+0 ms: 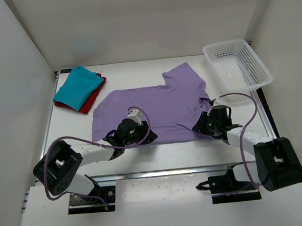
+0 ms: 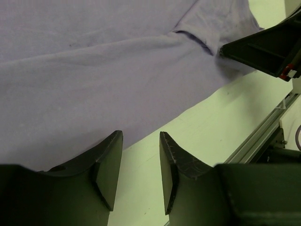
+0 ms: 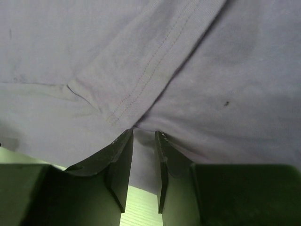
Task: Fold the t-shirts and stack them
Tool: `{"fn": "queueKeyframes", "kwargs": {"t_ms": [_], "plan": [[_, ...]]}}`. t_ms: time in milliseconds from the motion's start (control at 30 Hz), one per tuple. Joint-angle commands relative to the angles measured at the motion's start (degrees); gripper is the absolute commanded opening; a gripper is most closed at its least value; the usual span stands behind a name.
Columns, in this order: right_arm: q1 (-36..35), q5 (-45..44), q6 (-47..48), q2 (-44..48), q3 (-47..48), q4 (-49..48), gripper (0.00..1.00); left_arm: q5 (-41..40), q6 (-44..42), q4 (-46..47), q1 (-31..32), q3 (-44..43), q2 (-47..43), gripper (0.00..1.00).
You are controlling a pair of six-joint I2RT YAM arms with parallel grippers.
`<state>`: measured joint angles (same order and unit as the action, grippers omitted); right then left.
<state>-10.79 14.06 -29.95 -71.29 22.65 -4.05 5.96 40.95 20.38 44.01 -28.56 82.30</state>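
The lavender t-shirt (image 1: 155,104) lies spread flat mid-table, one sleeve pointing to the back. My left gripper (image 1: 145,137) sits at its near hem. In the left wrist view the left gripper (image 2: 141,134) is open, with bare table between its fingers and the shirt's hem (image 2: 94,70) just beside the left fingertip. My right gripper (image 1: 201,125) is at the shirt's near right corner. Its jaws (image 3: 144,133) stand apart, and the folded sleeve edge (image 3: 141,84) lies loosely between the tips. The teal t-shirt (image 1: 77,86) lies folded on the dark red t-shirt (image 1: 92,99) at the back left.
A white mesh basket (image 1: 236,64) stands at the back right corner. White walls close in the table on the left, back and right. A metal rail (image 2: 263,132) runs along the near table edge.
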Motion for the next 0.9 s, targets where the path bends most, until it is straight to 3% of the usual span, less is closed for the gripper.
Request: {"fn": "queueKeyframes", "kwargs": {"t_ms": [0,633,767,867], "plan": [[0.1,0.8,0.7,-1.7,2.0,-3.5,0.24,-0.1,-0.2,3.0,-0.1,0.3,-0.7,0.48],[-0.2,1.4,0.2,-4.3,3.2,-5.7,0.24,0.7,1.1,4.8,0.1,1.3,2.1,0.47],[-0.6,2.1,-0.8,-5.5,4.6,-7.5,0.12,0.3,0.9,5.1,0.5,1.6,2.0,0.46],[-1.8,1.1,-0.5,-7.2,8.0,-7.4,0.08,0.7,1.4,5.4,0.9,1.8,2.4,0.47]]}}
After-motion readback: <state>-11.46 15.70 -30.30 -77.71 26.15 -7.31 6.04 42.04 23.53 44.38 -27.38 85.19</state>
